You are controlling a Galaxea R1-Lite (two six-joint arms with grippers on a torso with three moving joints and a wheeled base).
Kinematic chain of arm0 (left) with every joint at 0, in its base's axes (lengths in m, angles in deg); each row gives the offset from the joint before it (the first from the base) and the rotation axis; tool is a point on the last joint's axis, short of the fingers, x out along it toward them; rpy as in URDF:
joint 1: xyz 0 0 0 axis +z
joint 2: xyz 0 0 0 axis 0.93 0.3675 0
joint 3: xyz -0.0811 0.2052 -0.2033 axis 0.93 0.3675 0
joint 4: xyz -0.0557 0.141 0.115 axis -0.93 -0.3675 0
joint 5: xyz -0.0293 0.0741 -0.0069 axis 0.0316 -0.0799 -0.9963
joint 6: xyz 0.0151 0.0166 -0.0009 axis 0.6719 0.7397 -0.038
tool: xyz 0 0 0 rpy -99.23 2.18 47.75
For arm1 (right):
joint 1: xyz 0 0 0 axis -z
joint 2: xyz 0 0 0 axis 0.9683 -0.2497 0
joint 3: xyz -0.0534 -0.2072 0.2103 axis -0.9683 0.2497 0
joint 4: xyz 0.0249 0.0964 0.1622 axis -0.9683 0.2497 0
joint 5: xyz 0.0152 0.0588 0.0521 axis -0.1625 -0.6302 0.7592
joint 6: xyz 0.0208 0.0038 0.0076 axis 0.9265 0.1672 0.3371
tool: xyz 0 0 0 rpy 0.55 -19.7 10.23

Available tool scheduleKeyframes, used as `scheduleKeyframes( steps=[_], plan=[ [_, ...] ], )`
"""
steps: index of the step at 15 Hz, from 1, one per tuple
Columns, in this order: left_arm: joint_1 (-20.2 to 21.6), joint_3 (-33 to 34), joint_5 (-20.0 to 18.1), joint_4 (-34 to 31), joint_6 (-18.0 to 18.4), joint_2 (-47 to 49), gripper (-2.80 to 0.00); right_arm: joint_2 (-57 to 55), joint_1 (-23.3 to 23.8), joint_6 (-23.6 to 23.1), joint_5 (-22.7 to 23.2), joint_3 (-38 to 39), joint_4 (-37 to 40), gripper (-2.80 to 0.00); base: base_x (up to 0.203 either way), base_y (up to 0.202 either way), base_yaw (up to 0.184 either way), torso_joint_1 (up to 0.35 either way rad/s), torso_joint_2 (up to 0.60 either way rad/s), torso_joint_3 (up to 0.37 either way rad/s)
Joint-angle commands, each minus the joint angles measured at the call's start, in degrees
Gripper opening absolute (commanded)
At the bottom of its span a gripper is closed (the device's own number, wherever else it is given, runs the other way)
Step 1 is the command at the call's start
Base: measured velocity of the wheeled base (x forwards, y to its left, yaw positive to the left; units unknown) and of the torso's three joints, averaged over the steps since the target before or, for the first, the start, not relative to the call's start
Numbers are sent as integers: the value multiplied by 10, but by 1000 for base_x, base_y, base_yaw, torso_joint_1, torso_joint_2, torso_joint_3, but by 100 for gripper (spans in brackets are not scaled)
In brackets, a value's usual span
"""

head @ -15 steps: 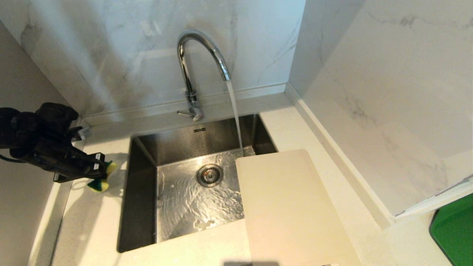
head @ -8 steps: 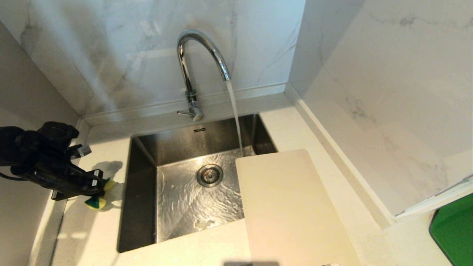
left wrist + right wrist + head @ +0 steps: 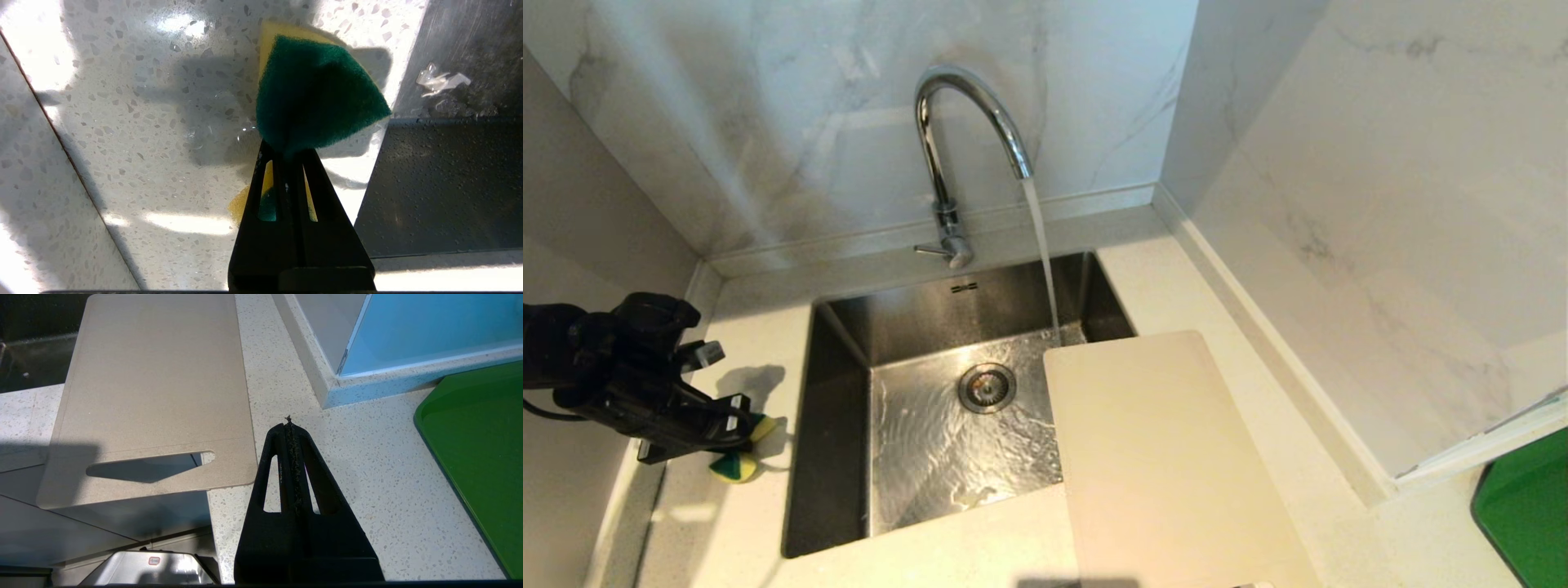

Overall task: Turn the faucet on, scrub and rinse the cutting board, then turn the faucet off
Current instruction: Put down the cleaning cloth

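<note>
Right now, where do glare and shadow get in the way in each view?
Head view: the left gripper throws a soft shadow on the counter; running water glints in the sink. Left wrist view: bright glare patches surround the sponge. Right wrist view: shadow falls on the cutting board's near left corner.
</note>
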Motion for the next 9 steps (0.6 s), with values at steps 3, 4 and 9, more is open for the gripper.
scheduleKeyframes(
  steps=[3, 4, 9],
  plan=[
    [4, 11, -3, -2, -2, -20, 0, -1, 0, 0, 0, 0, 0, -280, 0, 0, 0, 0, 0, 0],
    [5, 12, -4, -2, -2, -31, 0, -1, 0, 0, 0, 0, 0, -280, 0, 0, 0, 0, 0, 0],
    [7, 10, -4, -2, -2, -70, 0, -1, 0, 0, 0, 1, 0, -280, 0, 0, 0, 0, 0, 0]
  ],
)
